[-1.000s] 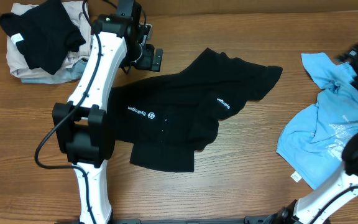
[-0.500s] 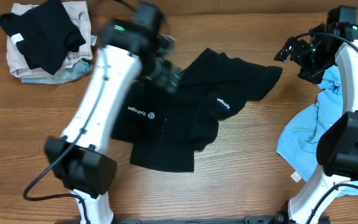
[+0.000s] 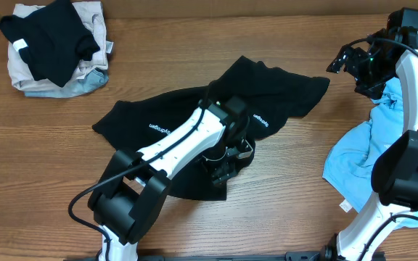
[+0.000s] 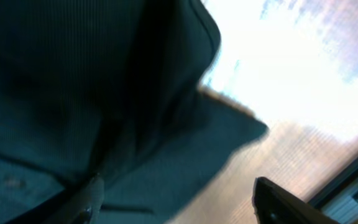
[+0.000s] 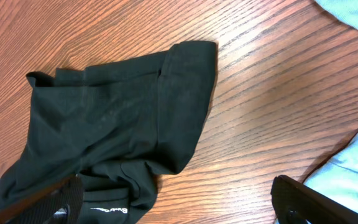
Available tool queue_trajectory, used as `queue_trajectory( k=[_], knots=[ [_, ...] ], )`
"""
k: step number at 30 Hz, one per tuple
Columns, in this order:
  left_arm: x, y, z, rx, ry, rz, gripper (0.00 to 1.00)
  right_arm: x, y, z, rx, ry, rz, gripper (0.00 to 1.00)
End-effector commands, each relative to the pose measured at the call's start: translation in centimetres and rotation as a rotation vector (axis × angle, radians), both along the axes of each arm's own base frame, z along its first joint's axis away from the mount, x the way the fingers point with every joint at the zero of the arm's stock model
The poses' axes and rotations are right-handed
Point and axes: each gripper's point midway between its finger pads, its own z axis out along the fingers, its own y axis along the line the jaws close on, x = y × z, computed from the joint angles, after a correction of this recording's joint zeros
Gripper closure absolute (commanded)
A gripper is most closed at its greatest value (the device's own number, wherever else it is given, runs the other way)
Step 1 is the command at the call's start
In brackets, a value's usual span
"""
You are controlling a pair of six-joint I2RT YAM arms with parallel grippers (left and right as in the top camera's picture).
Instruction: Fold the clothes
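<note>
The black T-shirt (image 3: 187, 123) with white logo print lies crumpled in the middle of the table. My left gripper (image 3: 222, 165) is low over its lower right edge. In the left wrist view the black fabric (image 4: 92, 93) fills most of the frame and the left gripper (image 4: 179, 205) is mostly open but closing, with the shirt's edge between the jaws. My right gripper (image 3: 342, 59) hovers at the far right, beyond the shirt's right sleeve, open and empty. The right wrist view shows that sleeve (image 5: 123, 118) and the open right gripper (image 5: 182, 202) above bare wood. A light blue T-shirt (image 3: 372, 156) lies at the right.
A pile of folded black, beige and grey-blue pieces (image 3: 53, 47) sits at the far left corner. The light blue fabric also shows at the right edge of the right wrist view (image 5: 350, 177). The table (image 3: 289, 196) is brown wood.
My left arm swung from beyond the shirt's upper edge, near the pile, down across the black shirt to its lower right edge. My right arm moved inward at the far right and has held there.
</note>
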Motion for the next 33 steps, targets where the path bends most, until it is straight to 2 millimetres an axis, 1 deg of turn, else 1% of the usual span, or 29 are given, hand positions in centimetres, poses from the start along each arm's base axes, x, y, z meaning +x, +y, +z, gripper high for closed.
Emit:
queue_trajectory(
  k=[1,2,3,5,7,9,11,12,15,17,18,19,20,22,25,26,28,29,30,31,32,33],
  knots=[
    [-0.5,1.3,-1.8,0.046,-0.001,0.063,0.25,-0.1,-0.1,1.1,-0.018,-0.028,0.004,0.00],
    [-0.8,1.6,-2.2,0.056,0.006,0.085,0.27,-0.1,-0.1,1.1,-0.018,-0.028,0.004,0.00],
    [-1.2,2.4,-3.1,0.079,0.020,0.145,0.29,-0.1,-0.1,1.1,-0.018,-0.028,0.004,0.00],
    [-1.6,3.3,-3.9,0.104,0.035,0.209,0.29,0.0,-0.1,1.1,-0.018,-0.028,0.004,0.00],
    [-2.1,4.9,-5.0,0.142,0.055,0.316,0.28,0.0,-0.1,1.1,-0.018,-0.028,0.004,0.00],
    [-2.0,6.1,-5.6,0.170,0.059,0.397,0.27,0.0,-0.1,1.1,-0.018,-0.028,0.004,0.00],
    [-1.1,9.0,-6.2,0.253,0.024,0.549,0.15,-0.1,-0.1,1.1,-0.018,-0.028,0.004,0.00],
    [-0.5,10.7,-6.4,0.303,0.000,0.639,0.09,-0.1,-0.1,1.1,-0.018,-0.028,0.004,0.00],
    [1.1,14.9,-6.3,0.347,-0.002,0.837,0.00,-0.1,-0.1,1.1,-0.018,-0.027,0.005,0.00],
    [2.3,17.4,-6.5,0.334,0.001,0.945,0.00,-0.1,-0.1,1.1,-0.018,-0.027,0.005,0.00],
    [2.7,18.0,-6.4,0.328,0.004,0.975,0.00,-0.1,-0.1,1.1,-0.018,-0.027,0.005,0.00],
    [3.3,19.0,-6.1,0.320,0.006,1.020,0.00,-0.1,-0.1,1.1,-0.019,-0.028,0.005,0.00],
    [4.0,20.0,-5.4,0.308,0.018,1.064,0.00,0.0,-0.1,1.1,-0.019,-0.028,0.005,0.00],
    [5.2,20.1,-3.9,0.250,0.046,1.077,0.00,0.0,-0.1,1.1,-0.019,-0.028,0.005,0.00],
    [8.4,18.5,-0.4,0.114,0.030,0.999,0.00,0.0,-0.1,1.1,-0.019,-0.028,0.005,0.00],
    [9.8,17.3,1.4,0.064,-0.001,0.944,0.00,-0.1,-0.1,1.1,-0.018,-0.028,0.005,0.00],
    [11.2,15.6,3.4,0.014,-0.041,0.868,0.00,-0.1,-0.1,1.1,-0.018,-0.027,0.005,0.00],
    [12.0,14.1,4.8,-0.017,-0.080,0.800,0.00,-0.1,-0.1,1.1,-0.018,-0.027,0.005,0.00],
    [12.7,12.2,5.9,-0.050,-0.121,0.711,0.00,-0.1,-0.1,1.1,-0.018,-0.028,0.005,0.00],
    [12.9,11.2,6.1,-0.067,-0.140,0.654,0.00,-0.1,-0.1,1.1,-0.018,-0.028,0.005,0.00],
    [12.9,9.7,6.2,-0.086,-0.160,0.574,0.00,-0.1,-0.1,1.1,-0.018,-0.028,0.005,0.00],
    [12.8,9.2,6.1,-0.091,-0.165,0.540,0.00,-0.1,-0.1,1.1,-0.018,-0.028,0.005,0.00]
  ],
)
